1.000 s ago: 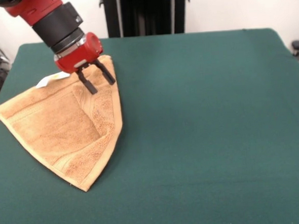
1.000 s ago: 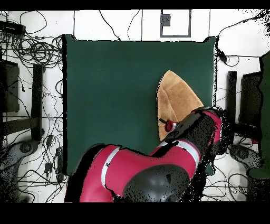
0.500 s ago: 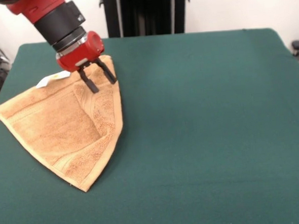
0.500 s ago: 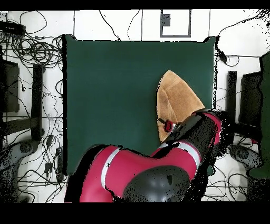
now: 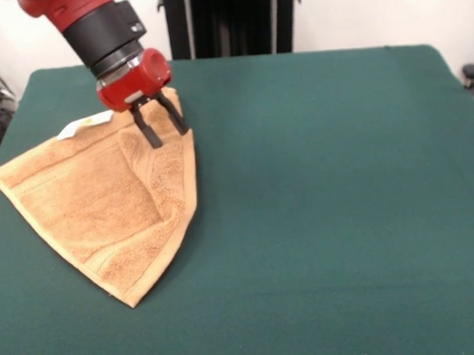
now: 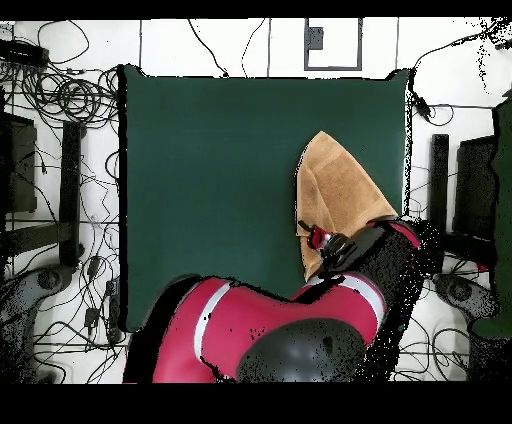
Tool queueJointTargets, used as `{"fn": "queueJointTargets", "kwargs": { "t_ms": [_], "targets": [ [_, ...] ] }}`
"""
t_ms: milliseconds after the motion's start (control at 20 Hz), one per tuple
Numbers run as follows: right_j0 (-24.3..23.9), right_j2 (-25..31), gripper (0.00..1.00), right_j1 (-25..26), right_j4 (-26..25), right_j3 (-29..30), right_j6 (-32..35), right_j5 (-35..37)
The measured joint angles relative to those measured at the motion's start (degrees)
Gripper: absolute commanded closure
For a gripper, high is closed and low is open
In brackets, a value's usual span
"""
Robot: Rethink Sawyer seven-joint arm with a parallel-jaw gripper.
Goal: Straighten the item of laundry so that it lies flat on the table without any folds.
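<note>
The small golden-tan terry towel (image 5: 102,206) lies near one long side edge of the dark green felt counter (image 5: 328,212), toward the corner on the robot's side. It is not flat: one part is folded over the rest, so you see a triangle shape with a thick doubled edge running from the top corner down to the pointed tip that faces the camera in the front view. A small white tag (image 5: 85,124) sticks out at the upper edge.

I judge this cloth to be soft, light and limp. It will bend and hang when you lift it, and the terry may drag a little on the felt, so a pull along the surface can bring the lower layer with it. Nothing here is fragile.

The black two-finger tool (image 5: 161,124) under the red wrist is open, with nothing held, just over the top corner of the folded flap. A good place to take hold, I think, is that upper layer only, close to its corner or free edge. Pinch shallow, so you do not catch both layers together.
</note>
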State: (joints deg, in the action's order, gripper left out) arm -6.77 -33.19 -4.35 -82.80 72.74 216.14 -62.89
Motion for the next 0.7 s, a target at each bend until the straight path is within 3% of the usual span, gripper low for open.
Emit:
{"fn": "queueJointTargets", "kwargs": {
  "t_ms": [250,700],
  "targets": [
    [-0.8,0.5,0.00,-0.5,5.4,2.7,0.0,1.0],
    [-1.2,1.1,0.00,-1.1,6.0,3.5,0.0,1.0]
  ]
}}
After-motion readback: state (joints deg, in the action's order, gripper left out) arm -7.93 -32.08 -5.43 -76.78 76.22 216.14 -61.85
